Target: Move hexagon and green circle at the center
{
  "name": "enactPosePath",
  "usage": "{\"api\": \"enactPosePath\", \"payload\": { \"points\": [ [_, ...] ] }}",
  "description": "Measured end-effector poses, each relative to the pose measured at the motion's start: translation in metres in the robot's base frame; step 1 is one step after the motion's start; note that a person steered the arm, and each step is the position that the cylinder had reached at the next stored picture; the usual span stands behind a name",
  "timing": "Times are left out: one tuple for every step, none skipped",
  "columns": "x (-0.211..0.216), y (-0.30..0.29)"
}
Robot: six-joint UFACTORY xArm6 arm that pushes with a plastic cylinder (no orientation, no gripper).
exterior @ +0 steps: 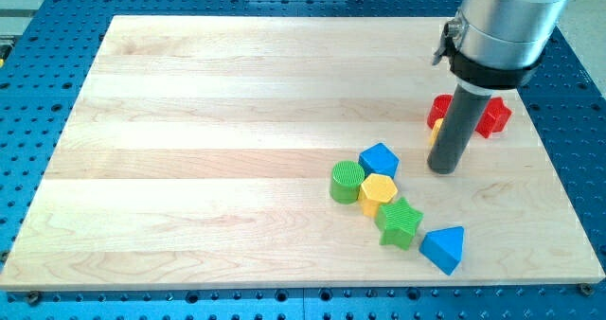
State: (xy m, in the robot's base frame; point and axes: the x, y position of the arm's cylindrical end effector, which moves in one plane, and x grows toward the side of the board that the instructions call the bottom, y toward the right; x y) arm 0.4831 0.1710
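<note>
A yellow hexagon block (378, 190) lies right of the board's middle. A green circle block (347, 182) touches its left side. My tip (442, 169) rests on the board to the right of both, about a block's width to the right of a blue block (380, 159) that sits against the hexagon's upper edge. A green star block (400, 222) touches the hexagon at its lower right.
A blue triangle block (444, 248) lies near the board's bottom edge, right of the star. Red blocks (490, 117) and a partly hidden yellow block (436, 132) sit behind the rod at the view's right. The wooden board (189, 150) lies on a blue perforated table.
</note>
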Motion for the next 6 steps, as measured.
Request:
{"api": "enactPosePath", "payload": {
  "points": [
    [-0.001, 0.013],
    [0.044, 0.013],
    [0.064, -0.019],
    [0.072, -0.068],
    [0.072, -0.114],
    [0.05, -0.145]
  ]
}}
